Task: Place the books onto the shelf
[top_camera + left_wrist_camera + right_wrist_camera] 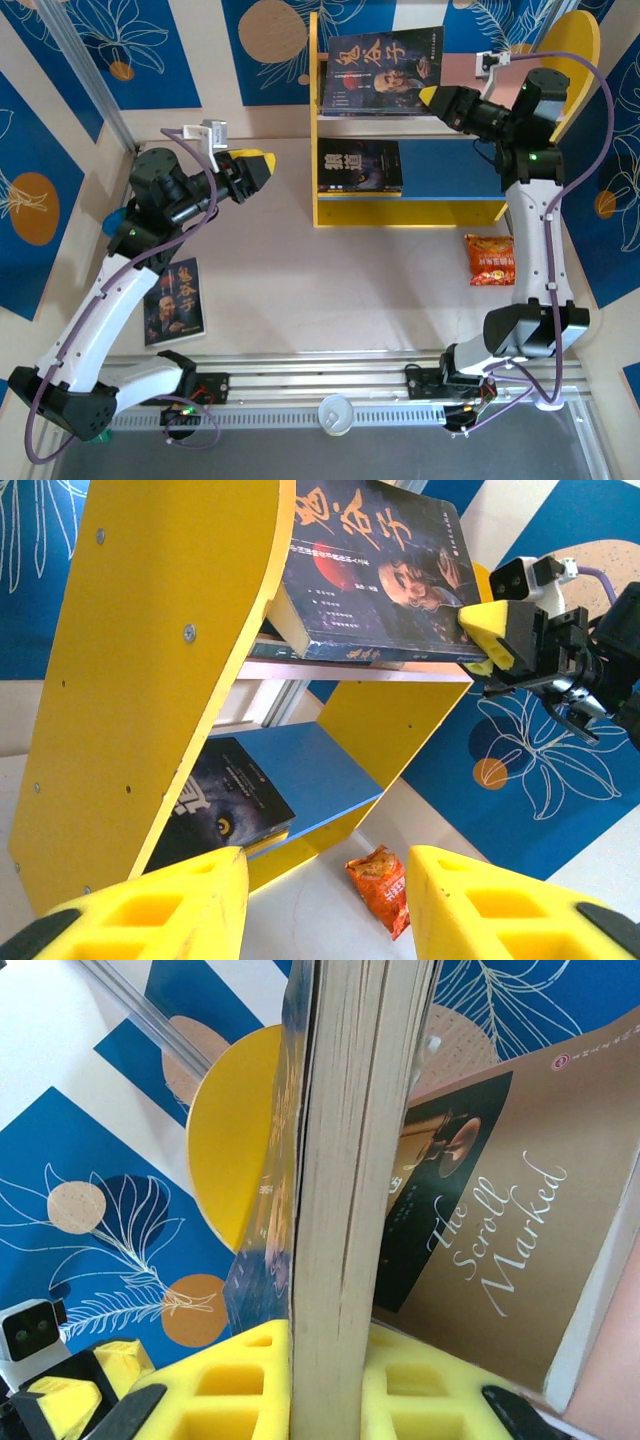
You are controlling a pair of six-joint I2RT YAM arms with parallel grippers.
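- Yellow-sided wooden shelf [410, 212], pink board over blue, stands far across your tabletop [330, 290].
- Glossy dark bearded-man paperback [380, 72] tilts above the pink tier, clamped by your right fingers [432, 97].
- Wolf-face paperback [360, 168] lies on the blue board.
- Crinkly orange snack packet [490, 258] lies beside the shelf.
- Your left fingers [150, 915] gape, empty.

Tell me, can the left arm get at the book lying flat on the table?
Probably yes: the left gripper is open and empty, and the book lies uncovered beside that arm.
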